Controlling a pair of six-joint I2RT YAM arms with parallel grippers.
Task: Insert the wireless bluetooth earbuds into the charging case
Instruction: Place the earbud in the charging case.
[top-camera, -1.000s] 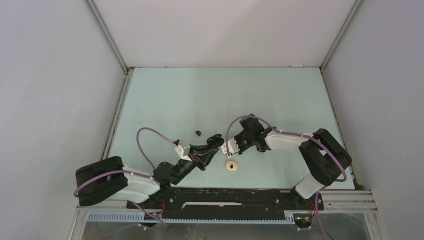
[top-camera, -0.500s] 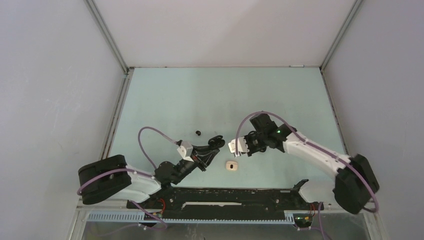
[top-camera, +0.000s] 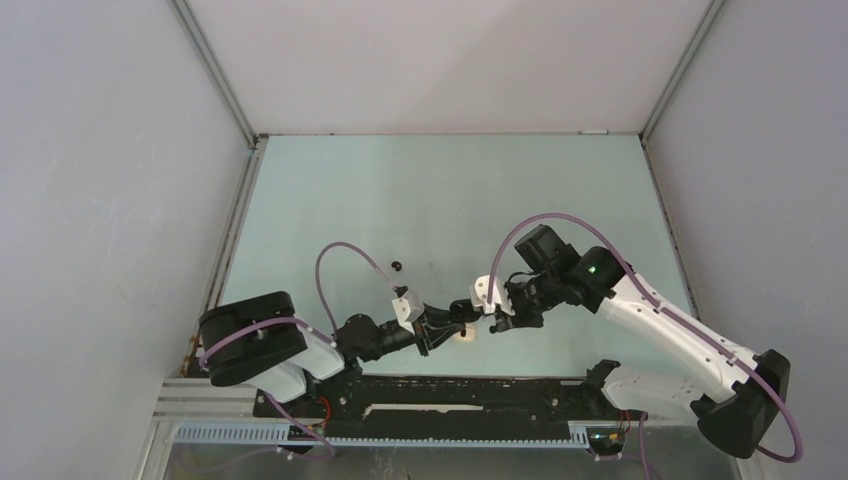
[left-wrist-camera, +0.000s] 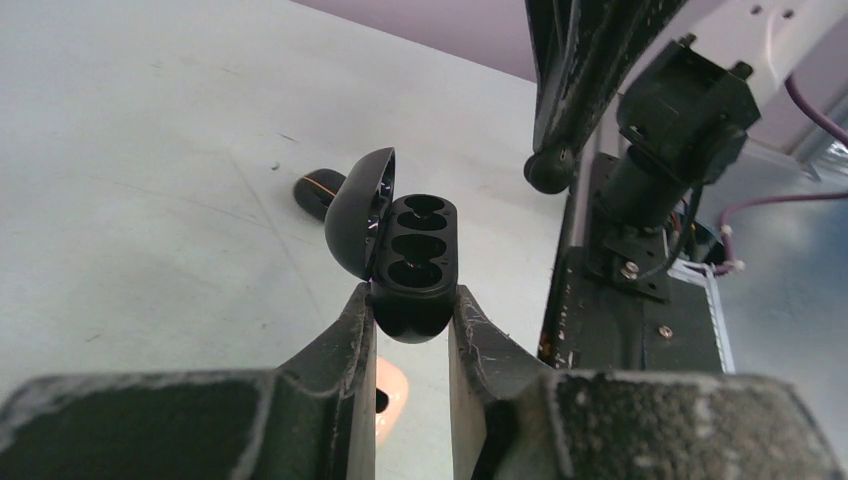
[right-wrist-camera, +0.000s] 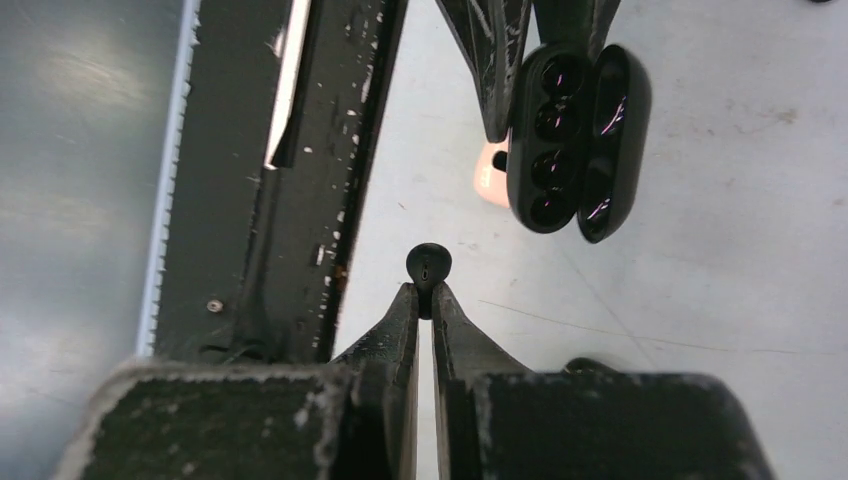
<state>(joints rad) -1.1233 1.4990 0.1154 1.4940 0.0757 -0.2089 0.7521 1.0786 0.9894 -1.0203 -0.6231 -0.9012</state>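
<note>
Left jaws clamp black oval plastic charging case (left-wrist-camera: 412, 275) at frame centre, lid open, so sockets are exposed. Right jaws pinch tiny black rounded plastic earbud (right-wrist-camera: 428, 265) near it, likely for insertion.

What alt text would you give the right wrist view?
The right gripper pinches a small black earbud at its fingertips, short of an open black charging case whose sockets look empty. The left gripper holds that case over the pale table, with a cream case partly hidden behind it.
</note>
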